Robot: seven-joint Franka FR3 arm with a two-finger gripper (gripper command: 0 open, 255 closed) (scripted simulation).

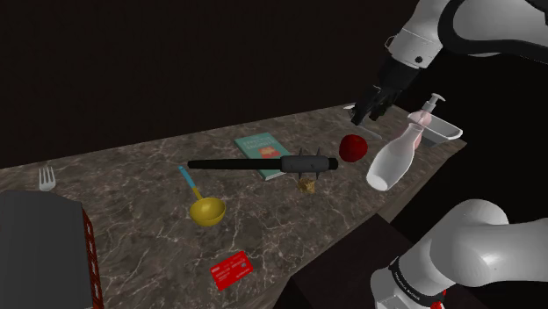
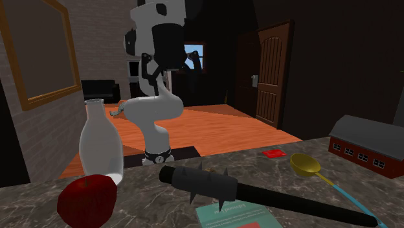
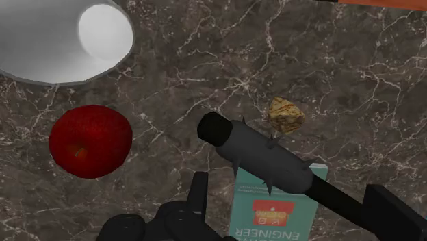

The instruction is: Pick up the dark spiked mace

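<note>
The dark spiked mace (image 1: 303,164) lies flat on the marble counter (image 1: 140,189). Its long black handle points toward the shoulder view's left and part of it rests across a teal book (image 1: 263,154). In the second exterior view the mace (image 2: 217,184) lies near the front. My gripper (image 1: 370,107) hangs open well above the counter, up and to the right of the spiked head. Seen from the wrist, the mace (image 3: 263,154) lies far below my gripper (image 3: 287,186), whose fingers stand apart and touch nothing.
A red apple (image 1: 353,147) and an upright white bottle (image 1: 393,158) sit just right of the mace head, with a small tan chunk (image 1: 308,184) in front. A yellow ladle (image 1: 206,211), a red card (image 1: 232,269), a fork (image 1: 46,180) and a barn-shaped box (image 1: 44,255) lie further left.
</note>
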